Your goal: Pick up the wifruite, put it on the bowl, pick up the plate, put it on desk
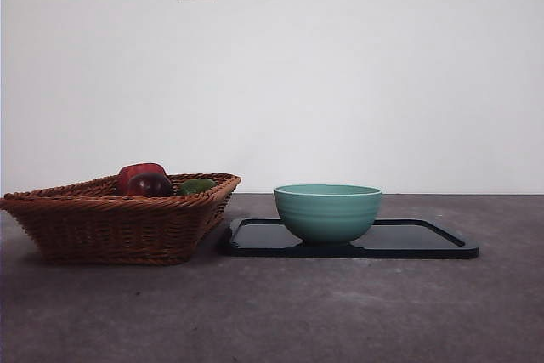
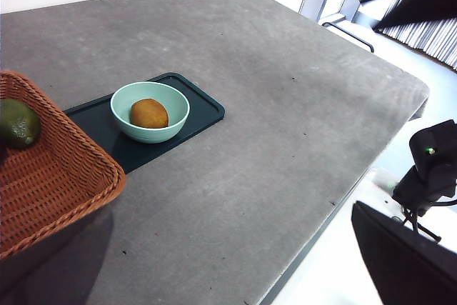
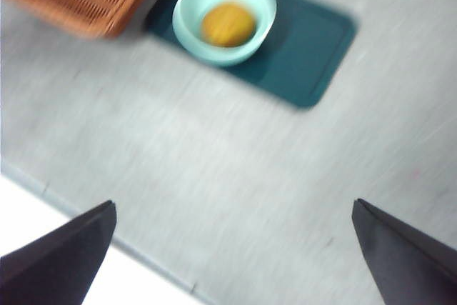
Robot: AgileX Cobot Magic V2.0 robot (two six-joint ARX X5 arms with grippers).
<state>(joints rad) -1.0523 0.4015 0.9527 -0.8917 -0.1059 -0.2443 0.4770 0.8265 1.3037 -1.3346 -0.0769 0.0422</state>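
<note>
The orange fruit (image 2: pixel 149 113) is seen lying inside the mint-green bowl (image 2: pixel 150 111), and the bowl is seen standing on a dark tray (image 2: pixel 196 108) that rests flat on the grey counter (image 2: pixel 271 141). In the front view the fruit is hidden completely by the wall of the bowl (image 1: pixel 327 212); only the ribbed outside and the rim are shown there, with the tray (image 1: pixel 425 242) spreading to either side beneath it. In the right wrist view the fruit (image 3: pixel 228 24) is shown in the bowl (image 3: pixel 224 13), but the whole picture is blurred, so the tray (image 3: pixel 307 55) and the counter (image 3: pixel 214 176) are made out only as soft shapes.

A brown wicker basket (image 1: pixel 119 218) is set just beside the tray; whether the two touch cannot be told. Above its rim a red fruit (image 1: pixel 138 173), a dark red-purple fruit (image 1: pixel 150 184) and a green fruit (image 1: pixel 197 185) are partly seen, their lower parts hidden by the wicker. In the left wrist view the basket (image 2: pixel 50 176) is cut off at the picture's edge, and only the green fruit (image 2: pixel 18 123) is shown.

The right end effector (image 3: pixel 232 255) is held above the counter near its edge, well apart from the bowl, with its jaws spread wide and nothing between them. Of the left end effector only dark shapes at the picture's edges are seen, but its jaws stand wide open. Neither arm is seen in the front view.
</note>
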